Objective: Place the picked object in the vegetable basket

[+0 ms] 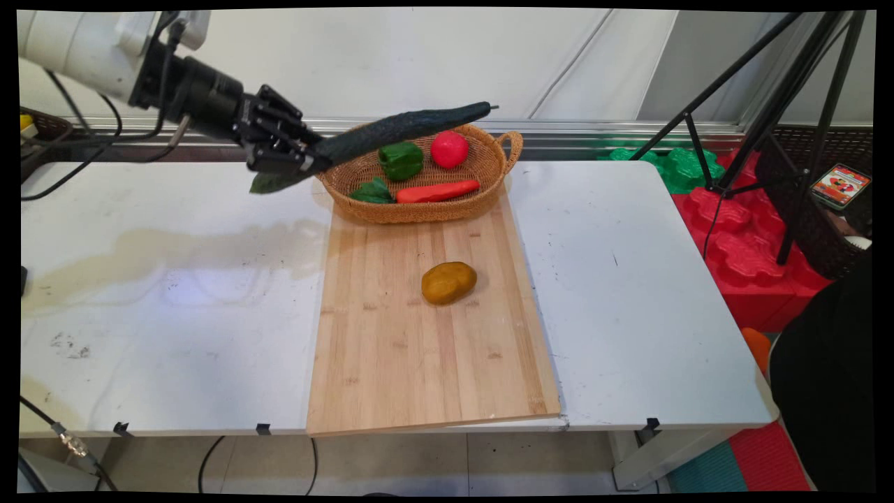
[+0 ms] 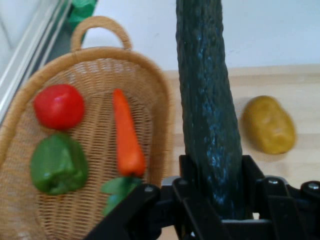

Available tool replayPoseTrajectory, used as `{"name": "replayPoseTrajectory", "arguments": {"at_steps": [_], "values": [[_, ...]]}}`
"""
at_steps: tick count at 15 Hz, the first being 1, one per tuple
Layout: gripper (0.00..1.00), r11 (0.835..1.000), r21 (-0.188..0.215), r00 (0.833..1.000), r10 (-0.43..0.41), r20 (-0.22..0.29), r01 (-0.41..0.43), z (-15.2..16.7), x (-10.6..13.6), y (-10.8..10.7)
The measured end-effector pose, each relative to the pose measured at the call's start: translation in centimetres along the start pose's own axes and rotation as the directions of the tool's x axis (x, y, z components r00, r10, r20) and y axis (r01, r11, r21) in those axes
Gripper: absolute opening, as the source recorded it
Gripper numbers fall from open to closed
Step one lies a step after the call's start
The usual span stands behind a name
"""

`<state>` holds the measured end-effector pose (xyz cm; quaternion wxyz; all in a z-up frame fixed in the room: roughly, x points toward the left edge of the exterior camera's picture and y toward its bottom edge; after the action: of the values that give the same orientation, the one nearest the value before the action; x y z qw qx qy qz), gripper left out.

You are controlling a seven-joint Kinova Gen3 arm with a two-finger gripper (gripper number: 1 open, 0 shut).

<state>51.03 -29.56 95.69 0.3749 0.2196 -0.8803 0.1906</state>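
Hand [image 1: 307, 155]: clenched on a long dark green cucumber [image 1: 391, 133], gripped near its lower end. In the hand view the cucumber [image 2: 207, 100] runs straight up from between the black fingers [image 2: 252, 172], which press on both its sides.

Cucumber position: held in the air, clear of the bench [image 1: 174, 279], tilted with its far tip raised. It reaches across the left rim and the back of a woven basket [image 1: 419, 209], above the contents and touching none of them as far as can be seen.

Basket: stands at the far end of a wooden cutting board [image 1: 426, 335], its handle [image 1: 513, 143] toward the right. Inside it lie a red tomato [image 1: 449, 149], a green bell pepper [image 1: 401, 160] just left of the tomato, and an orange carrot [image 1: 438, 191] with green leaves [image 1: 371, 192] along the near wall.

Cutting board: lies on the middle of the bench and reaches its near edge. A yellow-brown potato [image 1: 448, 282] rests on the board, near its centre, well apart from the basket.

Beyond the right edge of the bench: red and green foam blocks [image 1: 733, 237] on the floor and a black tripod [image 1: 782, 105].
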Motion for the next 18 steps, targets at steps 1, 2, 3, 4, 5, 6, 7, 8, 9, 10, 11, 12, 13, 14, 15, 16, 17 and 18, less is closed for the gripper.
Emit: {"name": "replayPoseTrajectory", "arguments": {"at_steps": [1, 2, 3, 4, 5, 6, 7, 8, 9, 10, 11, 12, 13, 14, 15, 16, 17, 18], "values": [[0.0, 1.0, 0.011, 1.0, 0.01, 0.005, -0.01, 0.4, 0.1, -0.8], [0.0, 0.999, 0.023, 1.0, 0.026, 0.015, -0.027, 1.0, 0.1, -1.8], [0.0, 0.999, 0.031, 0.999, 0.04, 0.025, -0.041, 1.7, 0.1, -2.6], [0.0, 0.998, 0.04, 0.998, 0.055, 0.038, -0.056, 2.5, 0.0, -3.5], [0.0, 0.997, 0.048, 0.997, 0.064, 0.051, -0.067, 3.5, -0.2, -4.4], [0.0, 0.996, 0.053, 0.995, 0.073, 0.063, -0.076, 4.5, -0.3, -5.1], [0.0, 0.994, 0.058, 0.993, 0.083, 0.08, -0.087, 5.6, -0.5, -5.9], [0.0, 0.993, 0.062, 0.991, 0.094, 0.098, -0.101, 6.9, -0.8, -6.8], [0.0, 0.991, 0.064, 0.988, 0.107, 0.115, -0.115, 8.1, -0.9, -7.5], [0.0, 0.99, 0.065, 0.985, 0.117, 0.129, -0.126, 9.0, -1.1, -8.1], [0.0, 0.988, 0.066, 0.982, 0.127, 0.143, -0.138, 10.2, -1.3, -8.7], [0.0, 0.987, 0.066, 0.979, 0.134, 0.152, -0.145, 11.2, -1.3, -9.2], [0.0, 0.987, 0.066, 0.978, 0.137, 0.158, -0.149, 11.9, -1.4, -9.5], [0.0, 0.986, 0.066, 0.976, 0.143, 0.163, -0.155, 12.9, -1.4, -10.0], [0.0, 0.985, 0.068, 0.975, 0.146, 0.166, -0.159, 13.4, -1.3, -10.2], [0.0, 0.984, 0.071, 0.974, 0.152, 0.169, -0.166, 14.3, -1.2, -10.6], [0.0, 0.982, 0.074, 0.973, 0.158, 0.17, -0.172, 15.0, -1.1, -11.0], [0.0, 0.981, 0.075, 0.971, 0.163, 0.175, -0.178, 15.8, -1.1, -11.3]]}}
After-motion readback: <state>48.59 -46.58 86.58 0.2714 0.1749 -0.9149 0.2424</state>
